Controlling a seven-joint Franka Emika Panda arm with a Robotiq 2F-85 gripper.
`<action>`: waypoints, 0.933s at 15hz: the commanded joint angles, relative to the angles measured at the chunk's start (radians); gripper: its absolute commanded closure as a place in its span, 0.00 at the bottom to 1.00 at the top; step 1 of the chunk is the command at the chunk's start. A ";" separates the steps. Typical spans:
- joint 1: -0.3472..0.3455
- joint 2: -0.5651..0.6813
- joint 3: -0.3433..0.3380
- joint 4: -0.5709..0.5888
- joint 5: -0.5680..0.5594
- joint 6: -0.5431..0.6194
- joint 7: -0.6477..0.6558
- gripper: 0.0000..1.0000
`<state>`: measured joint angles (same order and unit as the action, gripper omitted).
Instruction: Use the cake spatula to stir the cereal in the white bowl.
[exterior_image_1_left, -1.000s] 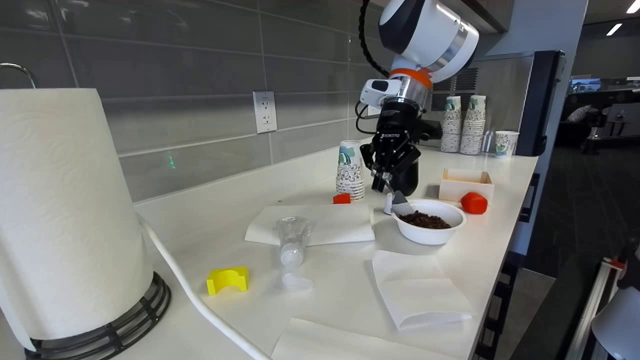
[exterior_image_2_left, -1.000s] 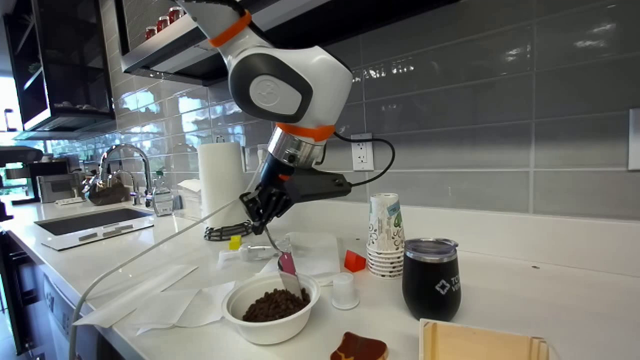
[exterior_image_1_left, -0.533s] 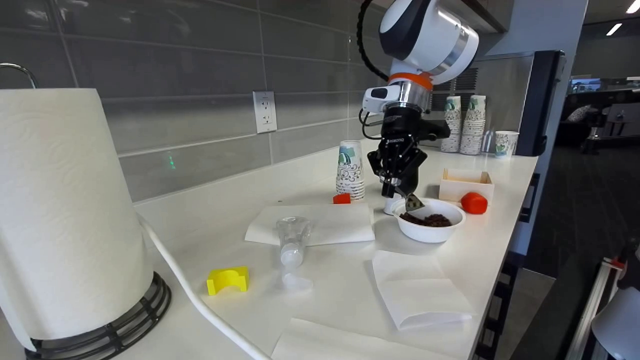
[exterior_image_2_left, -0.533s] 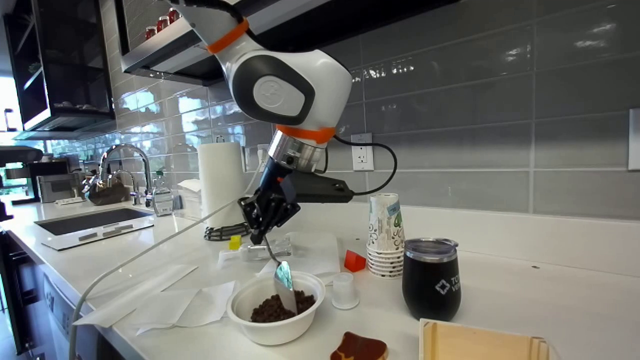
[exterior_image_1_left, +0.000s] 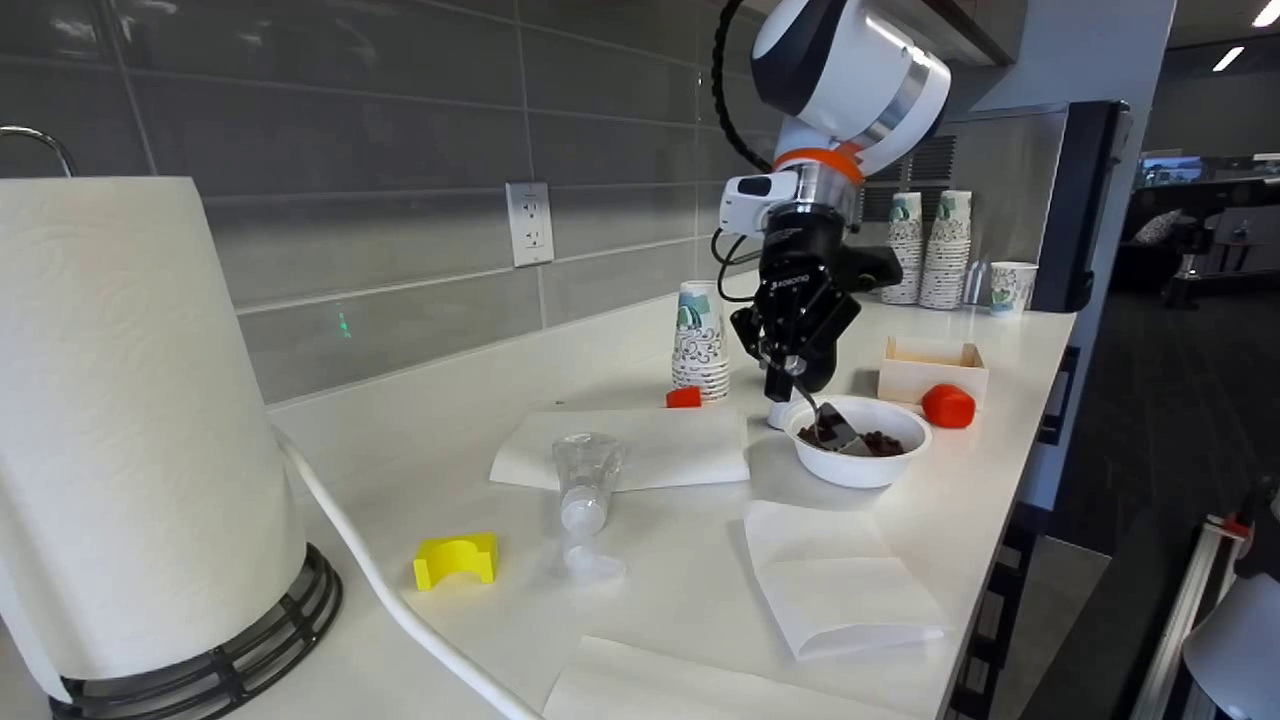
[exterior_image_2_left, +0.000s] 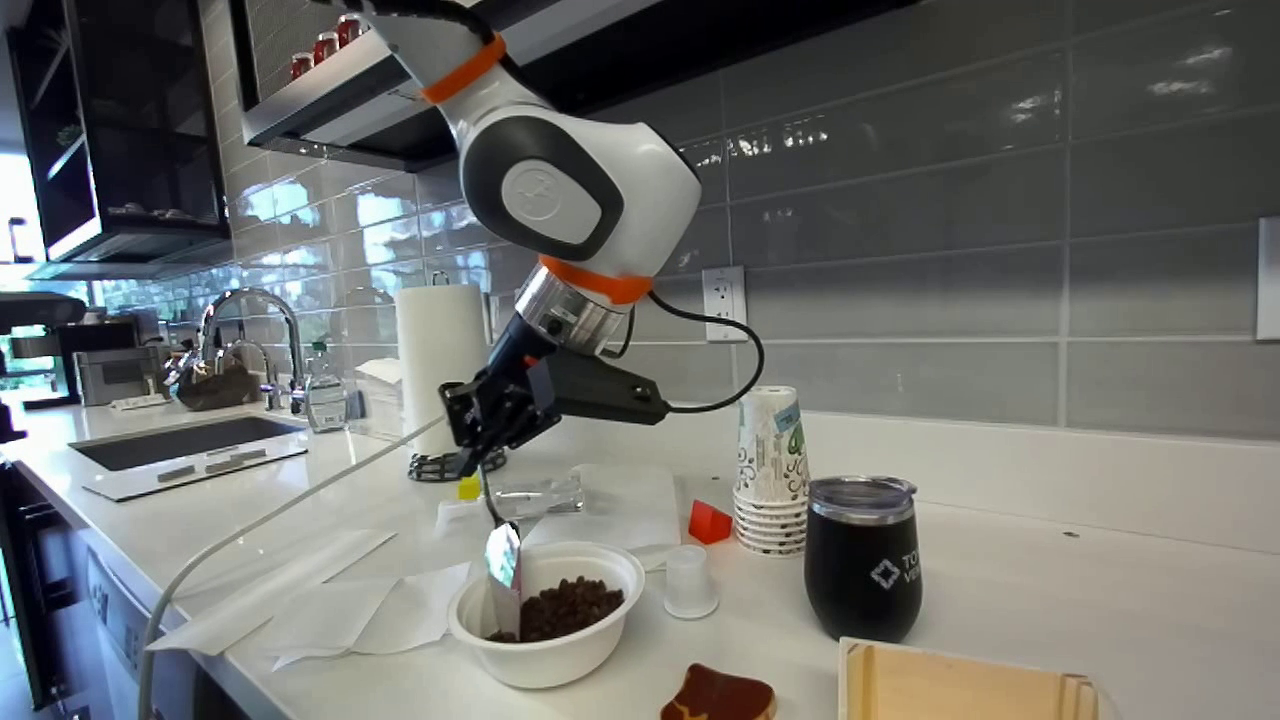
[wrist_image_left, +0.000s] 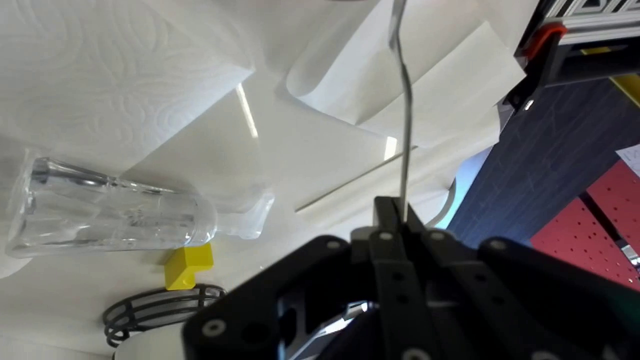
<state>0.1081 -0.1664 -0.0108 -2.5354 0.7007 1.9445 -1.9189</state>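
Note:
The white bowl stands on the counter and also shows in an exterior view. The cereal, small dark brown pieces, lies in it, heaped toward the right there; it also shows in an exterior view. My gripper is shut on the thin metal handle of the cake spatula, above and beside the bowl. The spatula's blade reaches down into the bowl at its left side, its lower edge at the cereal. In the wrist view the handle rises from the closed fingertips; bowl and blade are out of view.
A small white cup, a red block, a paper cup stack and a black tumbler stand near the bowl. A wooden tray and red piece lie beside it. Paper sheets and a clear bottle lie nearby.
The gripper and spatula have swept across the bowl, leftward in an exterior view, with the blade lower into the cereal. The bowl has shifted slightly. The grip on the handle has stayed.

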 joint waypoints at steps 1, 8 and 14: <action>0.000 0.035 0.010 0.036 0.061 -0.018 -0.066 0.99; -0.016 0.025 0.013 0.039 0.055 0.079 -0.131 0.99; -0.036 0.010 0.009 0.008 0.012 0.174 -0.149 0.99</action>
<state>0.0863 -0.1485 -0.0023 -2.5132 0.7332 2.0709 -2.0448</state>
